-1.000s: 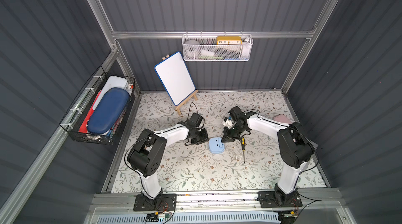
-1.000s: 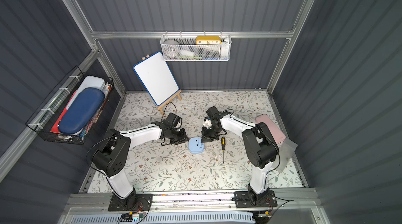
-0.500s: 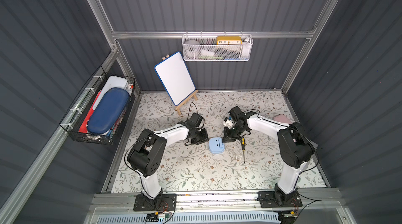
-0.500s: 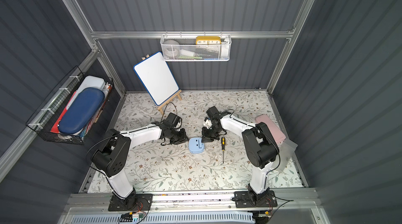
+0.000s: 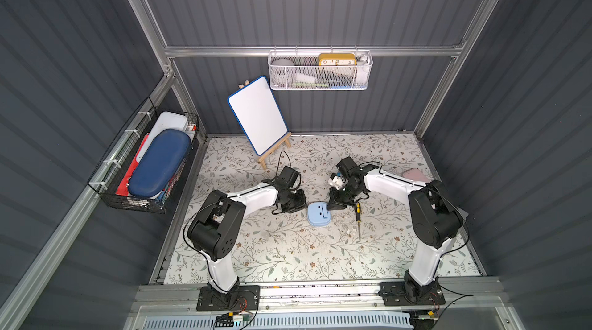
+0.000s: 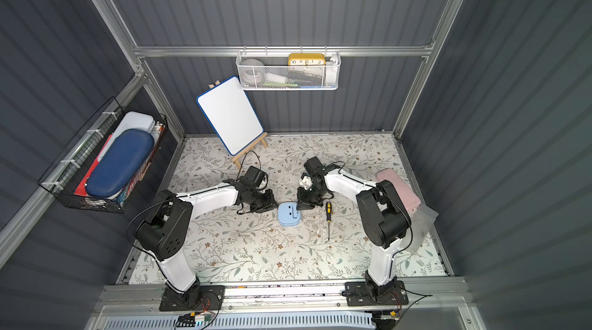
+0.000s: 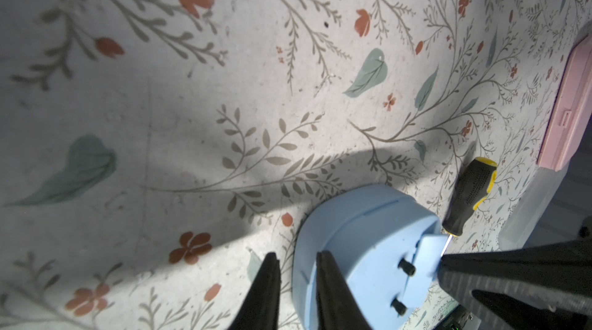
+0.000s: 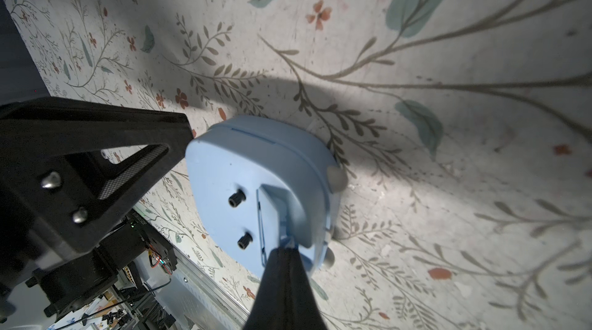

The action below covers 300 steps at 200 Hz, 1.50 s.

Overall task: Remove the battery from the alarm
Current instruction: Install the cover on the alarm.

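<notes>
**A:** Which step is this?

**B:** Opening the compartment, I'd say. The light-blue alarm clock (image 5: 318, 214) lies face down on the floral mat (image 5: 272, 248), with its back up. The right gripper (image 8: 284, 248) has its jaws pressed together into a single point. That tip is set against the end of the battery cover (image 8: 272, 213), beside the two black knobs (image 8: 237, 198).

**A:** And the battery?

**B:** No view shows it (presumably it sits under that cover, inside the clock). The cover looks slightly raised along one edge, though I can't be sure.

**A:** What about the left gripper (image 7: 297, 256)?

**B:** It is low at the clock's other side, with the jaws a narrow gap apart and nothing between them. One finger seems to touch the clock's rim, probably to brace it.

**A:** What does the next move call for?

**B:** Levering the cover free without the clock sliding, so that brace matters. After that, the jaws would have to part to pinch the cell. A yellow-and-black screwdriver (image 5: 357, 216) lies unused just beside the clock.
</notes>
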Each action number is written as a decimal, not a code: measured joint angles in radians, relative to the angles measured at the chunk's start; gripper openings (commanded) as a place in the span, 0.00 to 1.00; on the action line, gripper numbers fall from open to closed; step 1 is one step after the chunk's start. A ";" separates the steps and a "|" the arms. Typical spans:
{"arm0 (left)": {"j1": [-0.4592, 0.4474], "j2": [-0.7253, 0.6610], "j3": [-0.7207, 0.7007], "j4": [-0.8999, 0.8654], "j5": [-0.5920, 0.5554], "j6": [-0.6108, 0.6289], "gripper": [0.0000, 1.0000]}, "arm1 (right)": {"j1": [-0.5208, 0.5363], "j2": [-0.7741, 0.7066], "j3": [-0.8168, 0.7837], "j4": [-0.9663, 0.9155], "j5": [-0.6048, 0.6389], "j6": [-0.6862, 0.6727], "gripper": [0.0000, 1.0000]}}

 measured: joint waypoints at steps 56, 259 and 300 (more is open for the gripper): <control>0.000 0.000 0.000 0.000 0.000 0.000 0.26 | 0.000 -0.008 -0.005 -0.006 0.005 0.000 0.00; 0.000 -0.015 0.000 0.000 0.000 0.000 0.26 | 0.012 -0.019 -0.018 0.004 0.003 0.008 0.00; 0.000 -0.023 0.000 0.003 0.000 0.000 0.26 | 0.013 -0.019 -0.014 0.000 0.003 0.007 0.00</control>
